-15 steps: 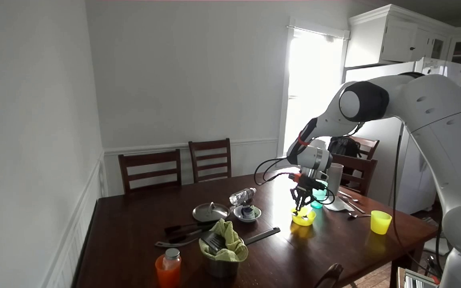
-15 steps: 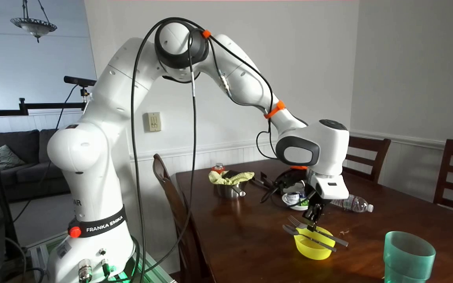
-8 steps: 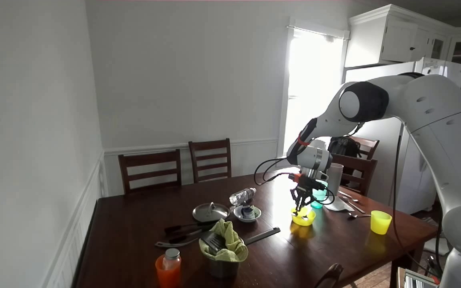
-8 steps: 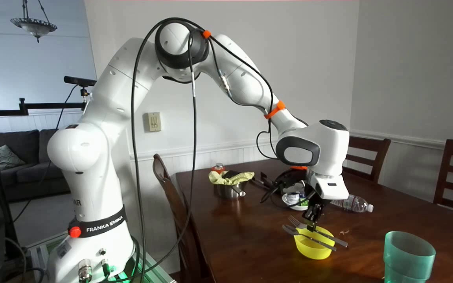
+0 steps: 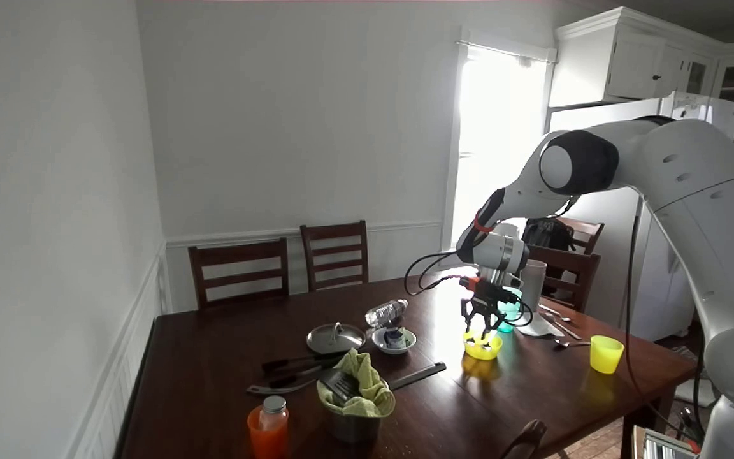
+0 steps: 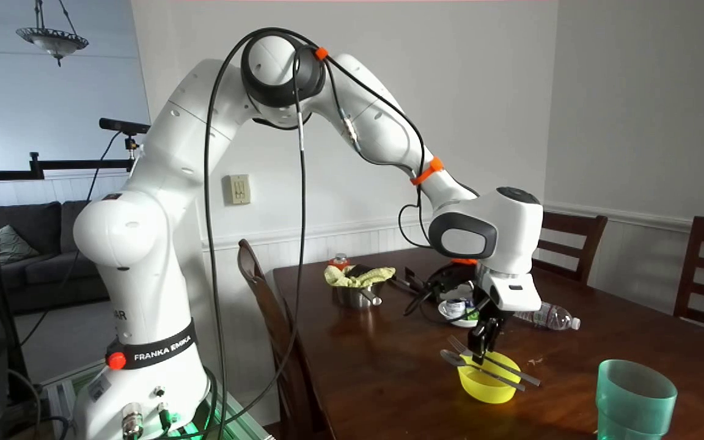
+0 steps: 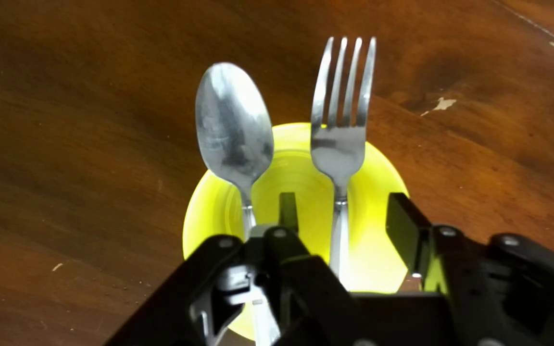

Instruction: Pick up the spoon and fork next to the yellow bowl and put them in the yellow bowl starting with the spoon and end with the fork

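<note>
Over the yellow bowl [image 7: 378, 187], gripper [image 7: 341, 210] spread astride the fork [image 7: 338, 151], spoon [image 7: 233, 125] alongside, teal cup [image 6: 635, 403], bottle [image 6: 549, 316] nearby

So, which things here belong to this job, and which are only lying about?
For the job:
bright yellow round bowl
shiny metal spoon and metal fork across it

Lying about, among others:
translucent teal cup
clear plastic bottle
round metal lid
</note>
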Tool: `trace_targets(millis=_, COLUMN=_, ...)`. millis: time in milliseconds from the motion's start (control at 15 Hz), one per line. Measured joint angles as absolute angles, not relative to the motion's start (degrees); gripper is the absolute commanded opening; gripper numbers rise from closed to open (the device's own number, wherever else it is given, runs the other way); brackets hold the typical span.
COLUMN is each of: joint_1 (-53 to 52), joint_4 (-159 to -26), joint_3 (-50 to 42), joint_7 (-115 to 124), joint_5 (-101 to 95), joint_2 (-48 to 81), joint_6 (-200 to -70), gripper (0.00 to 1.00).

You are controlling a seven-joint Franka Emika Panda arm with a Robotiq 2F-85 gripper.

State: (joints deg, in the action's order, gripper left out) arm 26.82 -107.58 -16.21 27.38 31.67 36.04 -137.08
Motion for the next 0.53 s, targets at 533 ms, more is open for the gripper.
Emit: trace_targets(millis=533, joint_1=26.83, joint_4=-106.92, joint_3=-16.22, joint_7=27.39, joint_5=31.67, joint_2=35.98, joint_6=-137.08, gripper=1.00)
